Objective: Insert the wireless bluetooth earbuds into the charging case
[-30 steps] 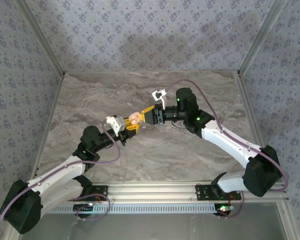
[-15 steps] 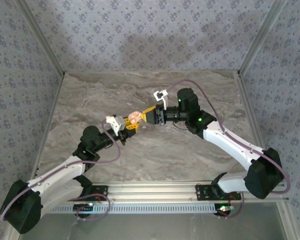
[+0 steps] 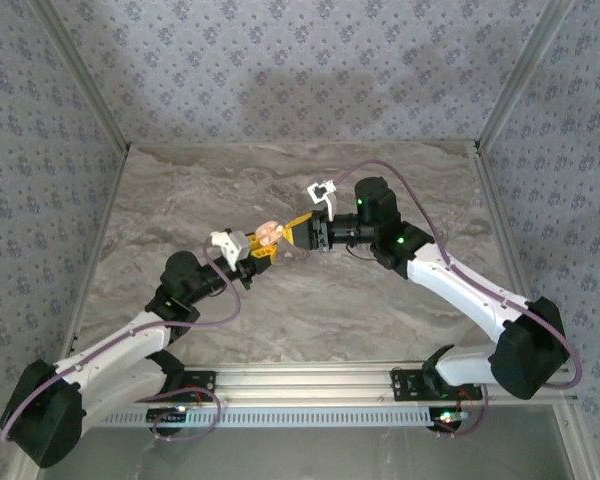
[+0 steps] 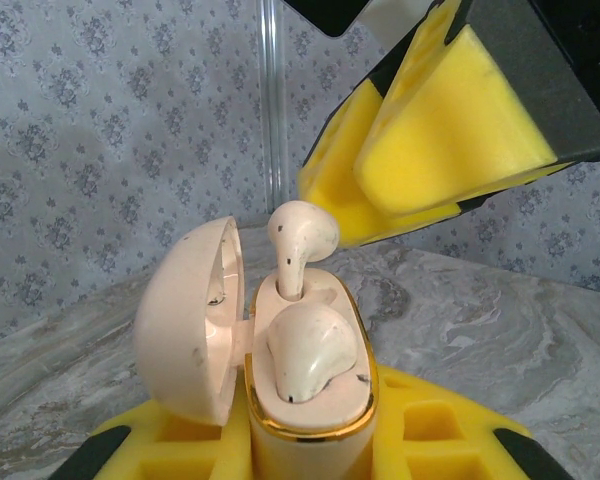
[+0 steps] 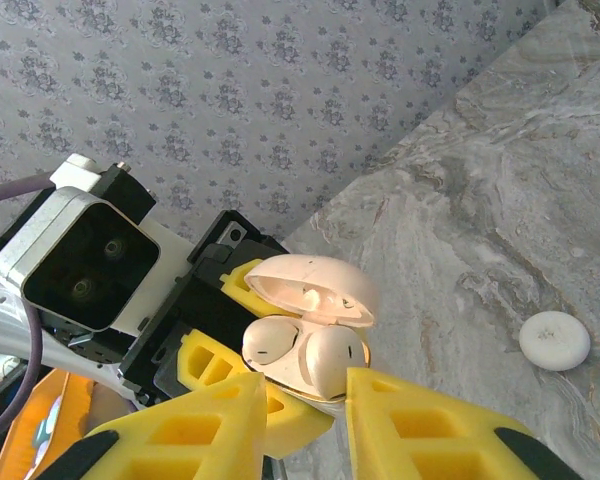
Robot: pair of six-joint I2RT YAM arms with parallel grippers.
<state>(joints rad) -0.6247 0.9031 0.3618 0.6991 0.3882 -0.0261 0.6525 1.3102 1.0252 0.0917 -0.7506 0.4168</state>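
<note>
Two earbuds inside charging case, left hand tight around it, right hand ajar above.

We find the top external camera high behind the near edge, looking down across the whole bench from afar. The wrist cameras sit close behind the left end effector and right end effector, facing each other. All three share the open charging case.

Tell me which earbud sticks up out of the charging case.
The earbud nearest the right gripper: it stands up with only its stem in the charging case, while the other earbud lies seated in its hollow.
</note>
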